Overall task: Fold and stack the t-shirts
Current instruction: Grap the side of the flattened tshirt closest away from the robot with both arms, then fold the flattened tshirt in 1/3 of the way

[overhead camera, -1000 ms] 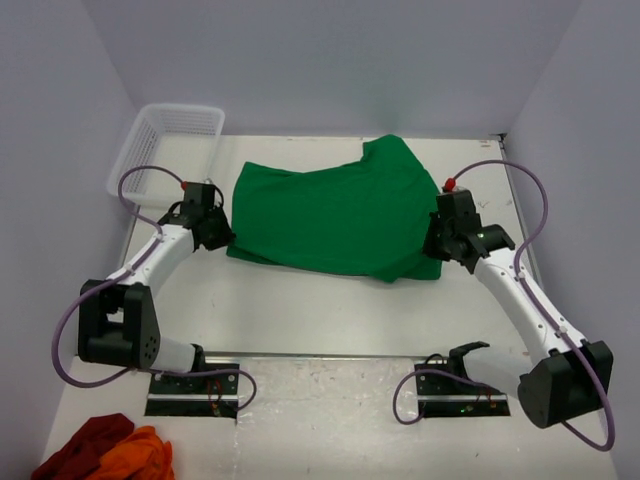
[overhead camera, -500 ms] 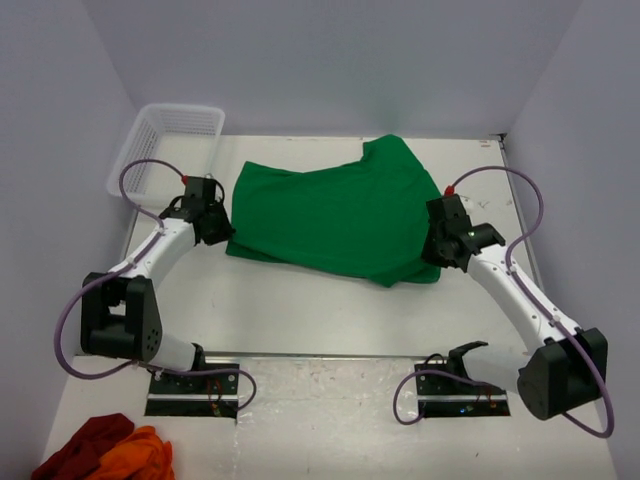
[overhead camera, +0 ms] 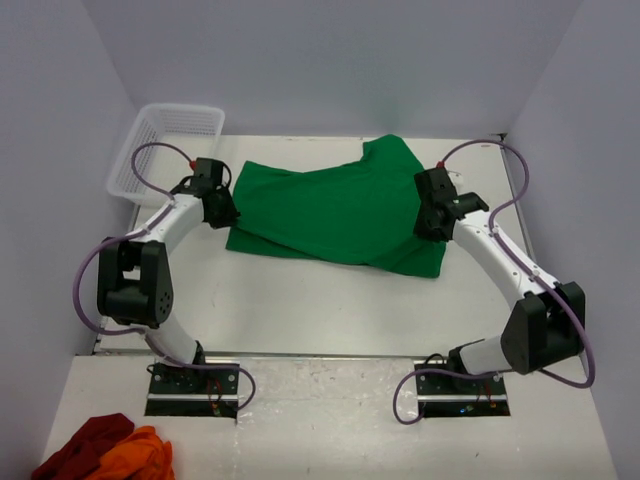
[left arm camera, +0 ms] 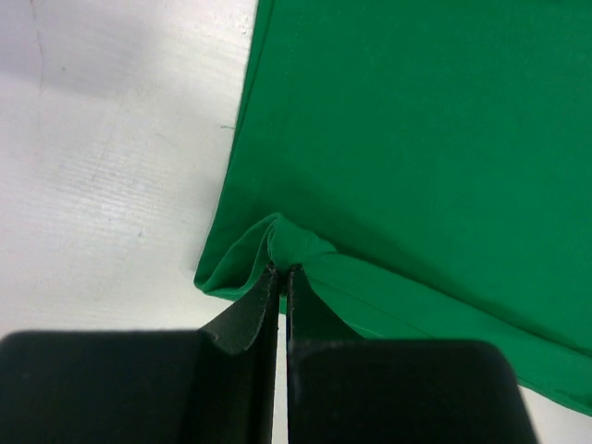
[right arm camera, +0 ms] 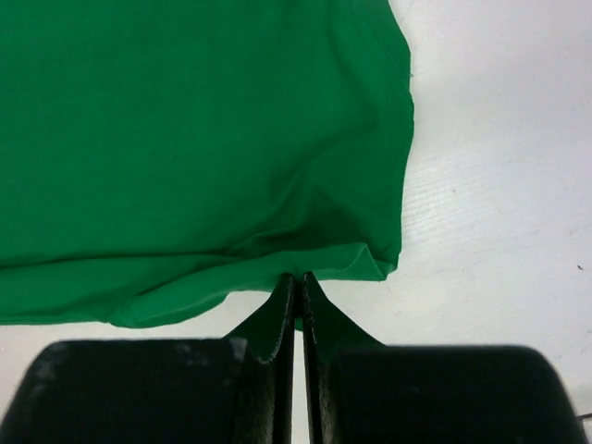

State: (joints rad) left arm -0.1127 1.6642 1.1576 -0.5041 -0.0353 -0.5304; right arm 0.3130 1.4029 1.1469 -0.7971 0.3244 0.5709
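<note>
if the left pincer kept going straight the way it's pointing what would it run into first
The green t-shirt: the left pincer is shut on a fold at its edge, and the rest of the shirt lies straight ahead. Nothing else shows in that line, though depth is unclear.

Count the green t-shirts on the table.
1: the green t-shirt lies mid-table, its side edges pinched by the left gripper and right gripper. Folds could hide another.

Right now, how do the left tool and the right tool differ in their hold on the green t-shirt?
The left tool pinches the t-shirt at its left edge, the right tool at its right edge. The left tool sits close to the white basket; the right tool far from it. Both are shut on cloth.
</note>
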